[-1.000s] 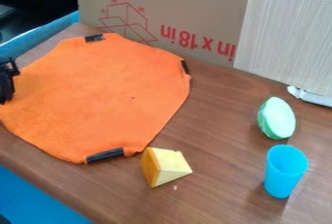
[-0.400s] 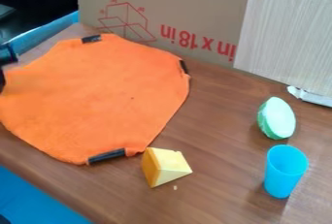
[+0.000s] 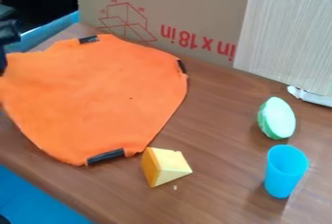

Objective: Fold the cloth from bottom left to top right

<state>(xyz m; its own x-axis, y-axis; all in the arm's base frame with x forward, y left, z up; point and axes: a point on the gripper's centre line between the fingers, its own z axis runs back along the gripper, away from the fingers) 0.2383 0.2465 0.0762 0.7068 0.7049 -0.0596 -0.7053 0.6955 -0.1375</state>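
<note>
While the blue cup (image 3: 283, 172) stands upright | orange cloth (image 3: 97, 97) touches fingers (image 3: 3, 63) | apart or clamped: cannot tell

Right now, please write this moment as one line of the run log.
cloth: spread, not folded | arm: view's left edge, by cloth | cheese: beside cloth | cup: upright, lower right

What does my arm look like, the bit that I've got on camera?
The arm is black, with a chunky, rounded section and a narrower dark part below it, at the left edge. I can't make out any cable or marking on it.
</note>
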